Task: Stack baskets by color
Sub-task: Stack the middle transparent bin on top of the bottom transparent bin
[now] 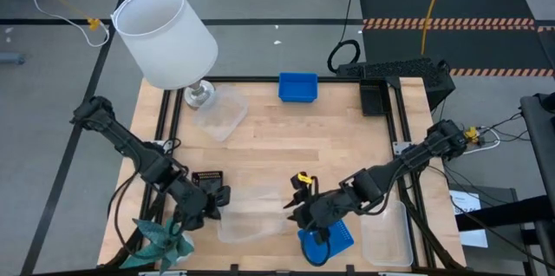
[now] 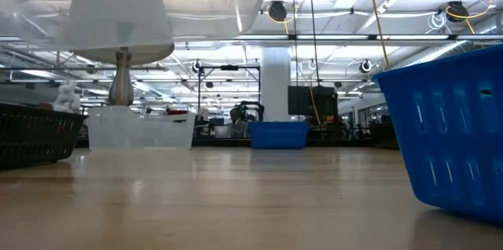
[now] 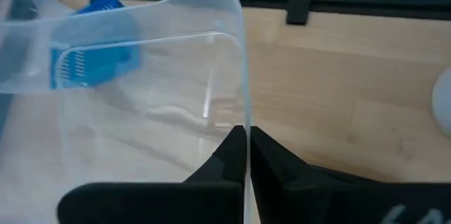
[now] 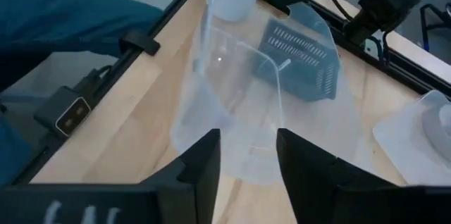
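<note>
From above I see my left hand [image 1: 214, 200] at the near left of the table [image 1: 312, 146], its fingers pressed together on the rim of a clear basket [image 1: 250, 215] that is held up above the table near the front edge between the two arms; the left wrist view confirms it, with the two dark fingers [image 3: 229, 157] pinched on the thin see-through wall [image 3: 243, 76] of that basket. A black slotted basket [image 1: 208, 179] sits just beside that hand, on its far side. My right hand [image 1: 299, 211] is at the other end of the same clear basket, and in the right wrist view its fingers [image 4: 204, 160] stand apart, with the clear basket [image 4: 239, 111] ahead of them and nothing clamped between them. Just beside the right hand, at the front edge, sits a blue basket [image 1: 334, 239], which fills the right side of the low view [image 2: 452, 140]. A second blue basket [image 1: 297, 87] rests at the far edge of the table, near the middle, and another clear basket [image 1: 218, 113] lies at the far left by the foot of the white lamp [image 1: 169, 37]. One more clear basket [image 1: 386, 234] lies at the near right, and a black basket [image 1: 375, 98] sits at the far right corner. A teal paper plant [image 1: 160, 239] stands at the near left corner.
</note>
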Controlling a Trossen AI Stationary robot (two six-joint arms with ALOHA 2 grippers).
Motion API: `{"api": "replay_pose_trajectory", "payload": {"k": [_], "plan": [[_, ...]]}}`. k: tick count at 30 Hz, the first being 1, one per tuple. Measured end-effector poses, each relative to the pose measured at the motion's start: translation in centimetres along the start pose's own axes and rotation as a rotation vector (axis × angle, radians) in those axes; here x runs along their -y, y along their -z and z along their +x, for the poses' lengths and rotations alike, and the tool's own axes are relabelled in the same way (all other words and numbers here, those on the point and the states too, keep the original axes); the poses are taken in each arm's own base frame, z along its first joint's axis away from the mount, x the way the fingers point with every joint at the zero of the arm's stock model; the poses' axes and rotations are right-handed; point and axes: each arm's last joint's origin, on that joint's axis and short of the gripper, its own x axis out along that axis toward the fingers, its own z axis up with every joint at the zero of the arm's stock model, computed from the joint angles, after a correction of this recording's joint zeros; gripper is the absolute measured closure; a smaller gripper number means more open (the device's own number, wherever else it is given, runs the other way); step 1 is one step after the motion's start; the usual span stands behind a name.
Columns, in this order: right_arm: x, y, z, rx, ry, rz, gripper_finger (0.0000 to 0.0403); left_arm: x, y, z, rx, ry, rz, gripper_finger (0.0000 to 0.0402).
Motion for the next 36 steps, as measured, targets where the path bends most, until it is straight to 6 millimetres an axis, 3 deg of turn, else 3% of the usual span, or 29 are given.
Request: {"api": "replay_pose_trajectory", "payload": {"k": [13, 36], "plan": [[-2.2, 0.0, 2.4, 0.01, -0.025, -0.19, 0.0244, 0.5, 0.6, 0.8, -0.018, 0.036, 0.014, 0.0397], [-2.3, 0.2, 4.4, 0.044, -0.115, -0.283, 0.031, -0.3, 1.2, 0.8, 0.005, 0.029, 0.072, 0.0389]]}}
